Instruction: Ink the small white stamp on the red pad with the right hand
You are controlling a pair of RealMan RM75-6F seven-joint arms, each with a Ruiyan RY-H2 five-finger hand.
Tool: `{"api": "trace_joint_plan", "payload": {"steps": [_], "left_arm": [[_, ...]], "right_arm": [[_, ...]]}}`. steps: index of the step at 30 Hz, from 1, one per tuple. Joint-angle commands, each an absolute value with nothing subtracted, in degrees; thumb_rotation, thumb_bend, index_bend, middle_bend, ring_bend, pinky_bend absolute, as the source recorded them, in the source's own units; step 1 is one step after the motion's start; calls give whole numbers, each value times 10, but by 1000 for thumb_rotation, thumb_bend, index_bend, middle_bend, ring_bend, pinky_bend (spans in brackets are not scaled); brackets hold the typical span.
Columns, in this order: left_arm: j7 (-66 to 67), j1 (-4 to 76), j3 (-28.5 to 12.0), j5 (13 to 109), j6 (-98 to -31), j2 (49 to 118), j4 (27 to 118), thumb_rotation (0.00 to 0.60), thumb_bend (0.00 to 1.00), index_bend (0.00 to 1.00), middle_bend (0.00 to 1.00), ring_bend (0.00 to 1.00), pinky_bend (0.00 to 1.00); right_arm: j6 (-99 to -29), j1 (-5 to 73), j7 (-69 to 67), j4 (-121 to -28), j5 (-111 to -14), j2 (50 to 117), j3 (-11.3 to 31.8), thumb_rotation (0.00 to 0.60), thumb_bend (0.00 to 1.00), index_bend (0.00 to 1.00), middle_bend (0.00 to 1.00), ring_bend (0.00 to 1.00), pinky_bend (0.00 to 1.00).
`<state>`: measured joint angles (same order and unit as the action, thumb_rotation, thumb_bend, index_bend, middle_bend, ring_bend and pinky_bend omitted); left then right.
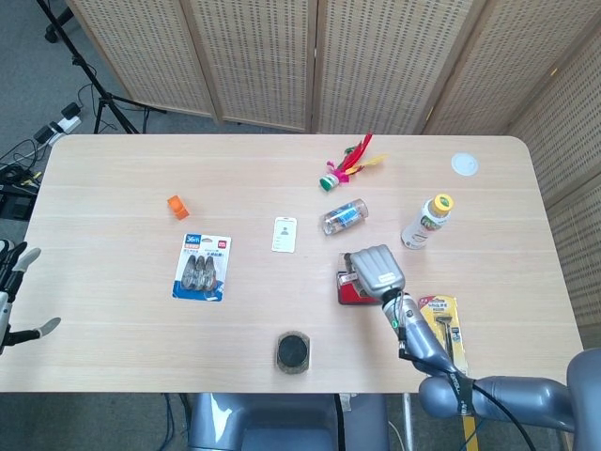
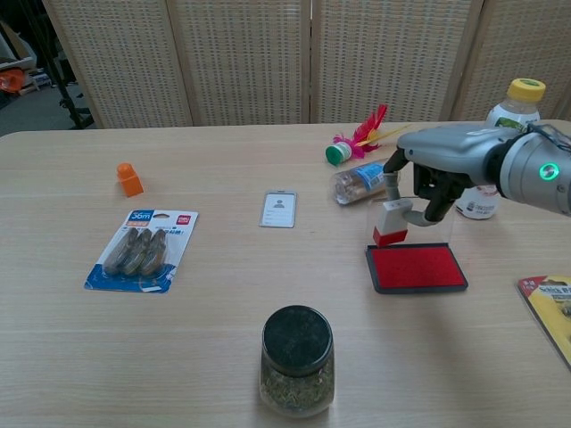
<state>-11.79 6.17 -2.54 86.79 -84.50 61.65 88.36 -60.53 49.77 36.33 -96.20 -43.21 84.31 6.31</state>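
My right hand pinches the small white stamp, which has a red base and hangs in the air just above the left end of the red ink pad. In the head view the hand covers most of the red pad and the stamp still shows beside the hand. A clear lid stands upright behind the pad. My left hand shows only at the far left edge of the head view, off the table, fingers apart and holding nothing.
A dark-lidded jar stands near the front edge. A white card, a blister pack and an orange block lie to the left. A lying bottle, a feather toy, a drink bottle and a yellow package surround the pad.
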Motion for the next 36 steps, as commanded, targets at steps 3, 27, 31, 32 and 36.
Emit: {"api": "trace_joint_plan", "payload": {"steps": [3, 27, 31, 32, 36], "left_arm": [[-112, 62, -24, 869, -844, 618, 885, 600, 0, 0, 0, 0, 0], [-104, 65, -25, 862, -837, 622, 882, 600, 0, 0, 0, 0, 0], [-102, 67, -25, 862, -834, 623, 881, 600, 0, 0, 0, 0, 0], [-101, 67, -25, 862, -833, 623, 881, 600, 0, 0, 0, 0, 0], [-100, 66, -25, 860, -834, 623, 882, 600, 0, 0, 0, 0, 0]], "right_arm": [[-585, 479, 331, -930, -438, 840, 51, 600, 466, 537, 963, 1000, 1000], [-548, 459, 288, -864, -465, 878, 53, 600, 466, 537, 964, 1000, 1000], [-542, 457, 285, -855, -464, 882, 54, 600, 470, 537, 964, 1000, 1000], [-541, 457, 284, -854, -465, 883, 55, 600, 468, 537, 964, 1000, 1000], [-537, 455, 283, -846, -468, 888, 54, 600, 468, 537, 964, 1000, 1000]]}}
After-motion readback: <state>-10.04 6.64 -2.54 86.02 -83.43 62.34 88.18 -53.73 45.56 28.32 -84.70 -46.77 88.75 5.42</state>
